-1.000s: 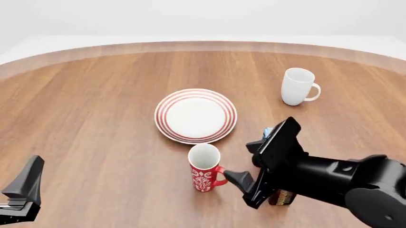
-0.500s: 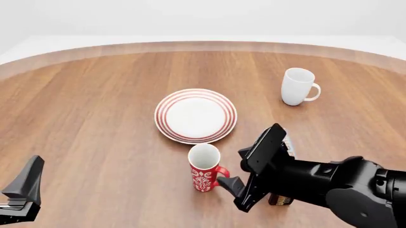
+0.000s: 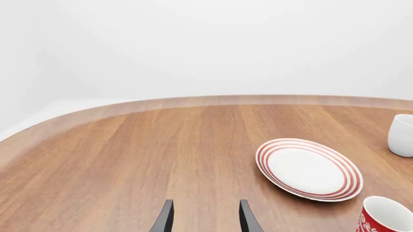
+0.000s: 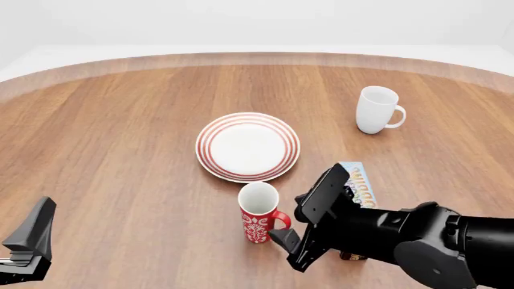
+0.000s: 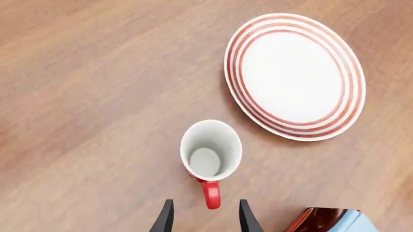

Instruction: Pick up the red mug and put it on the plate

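A tall red ceramic mug with a white ornamental pattern [image 4: 259,212] stood upright on a round wooden table [image 4: 120,132], near the camera-side edge of a round white plate with concentric red rings [image 4: 248,146]; the two looked close but apart. The mug's white inside was empty, and its red loop handle [image 5: 211,194] pointed toward the right gripper [image 5: 203,220].

The right gripper's two dark fingers were spread apart, holding nothing, with the handle lying in line with the gap between them and just ahead of the tips. The left gripper [image 3: 203,220] hung low at the near left of the table, well away from everything, its fingers also parted and empty.

The mug would likely be stiff, glossy and somewhat slippery, moderately heavy for its size, and breakable if dropped or knocked over (being tall and narrow, it could tip from a sideways nudge). The handle looked the natural place to take hold, pinched across its loop; a grip over the rim wall would be the alternative.

Elsewhere, a plain white mug [image 4: 377,109] stood far off to the right, and a small blue printed packet [image 4: 359,188] lay partly hidden by the right arm.

The tabletop was smooth, warm brown wood with a paler rim. Beyond it there was only a featureless white backdrop.
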